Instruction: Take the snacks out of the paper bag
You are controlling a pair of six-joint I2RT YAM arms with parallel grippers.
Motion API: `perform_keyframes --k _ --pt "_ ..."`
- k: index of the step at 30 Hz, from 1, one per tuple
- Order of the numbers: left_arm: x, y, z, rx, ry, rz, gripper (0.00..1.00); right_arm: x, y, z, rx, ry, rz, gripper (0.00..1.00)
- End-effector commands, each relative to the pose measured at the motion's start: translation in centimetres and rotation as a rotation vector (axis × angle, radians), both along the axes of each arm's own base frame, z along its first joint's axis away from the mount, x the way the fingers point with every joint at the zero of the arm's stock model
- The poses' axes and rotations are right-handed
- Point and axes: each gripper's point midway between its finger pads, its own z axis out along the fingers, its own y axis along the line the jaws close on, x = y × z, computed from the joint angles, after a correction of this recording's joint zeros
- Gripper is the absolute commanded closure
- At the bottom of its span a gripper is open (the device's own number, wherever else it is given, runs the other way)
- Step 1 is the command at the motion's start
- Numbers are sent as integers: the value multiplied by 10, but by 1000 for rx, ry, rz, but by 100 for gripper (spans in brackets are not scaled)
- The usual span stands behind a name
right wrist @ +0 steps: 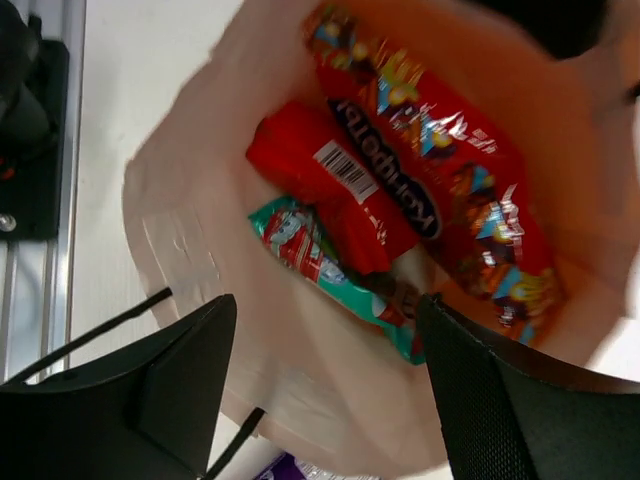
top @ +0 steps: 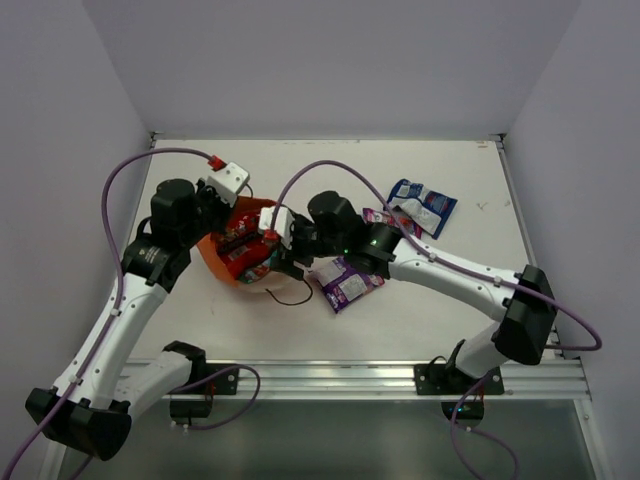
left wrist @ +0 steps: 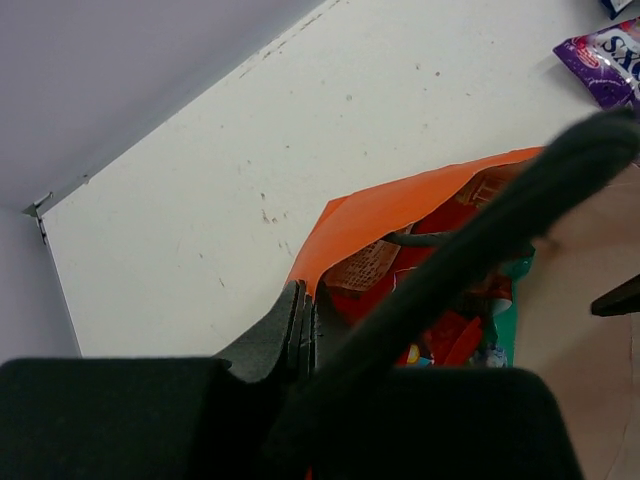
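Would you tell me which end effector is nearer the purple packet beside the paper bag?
The right end effector, open over the paper bag, next to the purple packet; the left end effector grips the bag's opposite rim.

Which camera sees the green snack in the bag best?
The right wrist view: it looks straight into the paper bag, showing most of the green snack. Left wrist view shows only a green edge; top view, too small to tell.
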Motion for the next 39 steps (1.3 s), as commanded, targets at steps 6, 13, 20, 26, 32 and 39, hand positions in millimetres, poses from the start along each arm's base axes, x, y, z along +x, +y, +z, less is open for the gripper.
perform_keyframes --k 6,13,20,26,32,39 --pt "-3 -11 37 -97 -77 -35 100 14 16 -42 -137 -80 32 24" --pt "2 -9 43 -104 -84 -9 100 28 16 -78 -289 -160 38 22" --pt "4 -10 45 -106 -90 -10 100 43 15 -101 -362 -216 15 20" --pt "2 -16 45 -114 -86 -43 100 49 12 -130 -481 -194 18 20" --pt "0 -16 47 -117 -92 -48 100 63 4 -161 -607 -167 -45 22" --pt "0 -14 49 -112 -99 -42 100 74 -9 -181 -705 -154 -140 49"
